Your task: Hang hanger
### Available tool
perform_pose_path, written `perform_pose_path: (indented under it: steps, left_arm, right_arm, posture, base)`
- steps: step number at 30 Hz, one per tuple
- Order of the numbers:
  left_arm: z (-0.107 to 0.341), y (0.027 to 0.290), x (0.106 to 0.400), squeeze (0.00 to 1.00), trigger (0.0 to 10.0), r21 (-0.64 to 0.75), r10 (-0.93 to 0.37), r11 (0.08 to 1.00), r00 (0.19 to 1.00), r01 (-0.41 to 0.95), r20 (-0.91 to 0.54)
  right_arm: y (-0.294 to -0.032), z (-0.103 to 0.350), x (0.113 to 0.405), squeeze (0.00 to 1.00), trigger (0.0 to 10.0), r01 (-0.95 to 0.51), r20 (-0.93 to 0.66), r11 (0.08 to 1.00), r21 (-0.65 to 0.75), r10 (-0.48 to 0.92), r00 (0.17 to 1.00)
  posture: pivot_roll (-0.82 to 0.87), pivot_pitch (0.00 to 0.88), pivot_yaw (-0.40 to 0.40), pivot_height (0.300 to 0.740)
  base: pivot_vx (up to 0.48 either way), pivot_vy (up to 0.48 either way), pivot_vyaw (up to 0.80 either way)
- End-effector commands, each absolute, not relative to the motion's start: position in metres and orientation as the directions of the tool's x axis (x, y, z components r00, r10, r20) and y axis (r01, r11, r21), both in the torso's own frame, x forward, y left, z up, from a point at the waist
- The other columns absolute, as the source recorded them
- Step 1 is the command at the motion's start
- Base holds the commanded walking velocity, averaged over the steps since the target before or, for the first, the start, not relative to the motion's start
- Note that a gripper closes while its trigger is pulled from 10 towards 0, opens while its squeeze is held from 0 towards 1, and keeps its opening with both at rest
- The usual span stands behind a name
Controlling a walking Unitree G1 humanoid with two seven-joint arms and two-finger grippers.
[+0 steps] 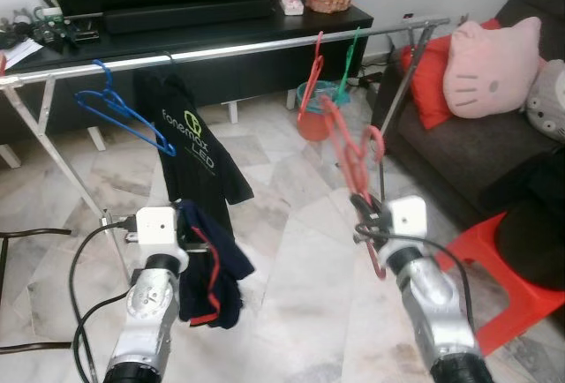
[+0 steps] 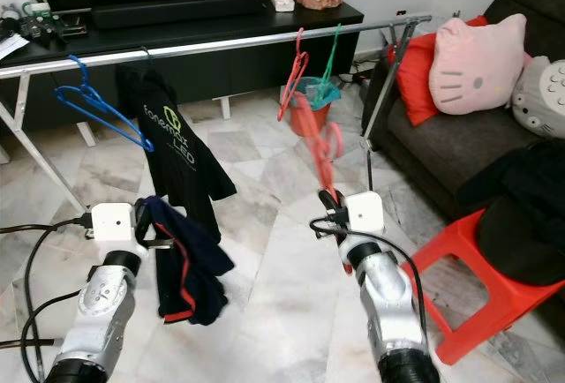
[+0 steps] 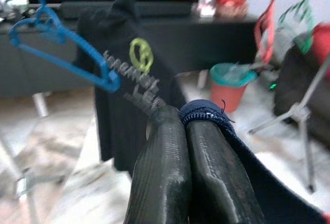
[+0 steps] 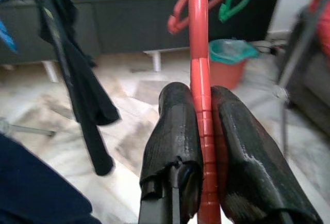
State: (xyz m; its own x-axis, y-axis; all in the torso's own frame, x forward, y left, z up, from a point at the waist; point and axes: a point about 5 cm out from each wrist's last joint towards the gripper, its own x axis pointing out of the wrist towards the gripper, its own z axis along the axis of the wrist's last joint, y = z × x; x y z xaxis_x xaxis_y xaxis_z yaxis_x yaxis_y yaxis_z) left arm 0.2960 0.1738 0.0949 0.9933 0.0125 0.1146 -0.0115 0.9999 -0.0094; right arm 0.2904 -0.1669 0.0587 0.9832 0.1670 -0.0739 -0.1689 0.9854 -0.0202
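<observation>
Red hanger stands clamped upright in the right hand.

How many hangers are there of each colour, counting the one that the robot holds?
Blue hanger on the rail: 1
Red hangers: 2, one on the rail and one held in the right gripper
Green hanger on the rail: 1
Dark hanger on the rail, in the black shirt: 1
Total: 5

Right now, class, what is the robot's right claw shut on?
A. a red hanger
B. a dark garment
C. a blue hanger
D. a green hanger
A: the right claw pinches the red hanger, while the left claw holds the dark garment.
</observation>
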Motion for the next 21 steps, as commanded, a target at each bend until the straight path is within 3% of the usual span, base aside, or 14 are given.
perform_pose_path:
  steps: [1, 4, 13, 17, 21]
  left_arm:
    - [0.108, 0.167, 0.299, 0.00, 10.0, -0.019, -0.019, 1.000, 0.987, 0.023, 0.159]
    - [0.120, 0.156, 0.301, 0.00, 10.0, -0.052, -0.070, 0.995, 0.979, 0.081, 0.192]
    - [0.120, 0.161, 0.290, 0.00, 10.0, -0.046, -0.063, 0.996, 0.981, 0.072, 0.184]
    - [0.118, 0.154, 0.288, 0.00, 10.0, -0.024, -0.102, 0.994, 0.981, 0.108, 0.166]
    - [0.115, 0.153, 0.288, 0.00, 10.0, -0.036, -0.105, 0.993, 0.983, 0.112, 0.147]
  right_arm:
    - [-0.172, 0.062, 0.287, 0.00, 10.0, -0.124, -0.041, 0.990, -0.066, 0.122, 0.992]
    - [-0.179, 0.048, 0.266, 0.00, 10.0, 0.007, -0.040, 0.998, -0.062, -0.010, 0.999]
    - [-0.175, 0.044, 0.243, 0.00, 10.0, 0.043, -0.021, 0.990, -0.134, -0.047, 0.999]
    - [-0.171, 0.029, 0.233, 0.00, 10.0, 0.117, -0.088, 0.993, -0.001, -0.117, 0.989]
    - [-0.173, 0.030, 0.236, 0.00, 10.0, 0.152, -0.088, 0.988, 0.002, -0.151, 0.985]
  posture:
    - [0.01, 0.000, -0.048, 0.740]
    - [0.01, 0.000, -0.020, 0.740]
    - [0.00, 0.000, 0.012, 0.740]
    - [0.01, 0.000, 0.017, 0.740]
    - [0.01, 0.000, 0.019, 0.740]
  base:
    - [0.000, 0.000, 0.00]
    - [0.000, 0.000, 0.00]
    - [0.000, 0.000, 0.00]
    - [0.000, 0.000, 0.00]
    - [0.000, 0.000, 0.00]
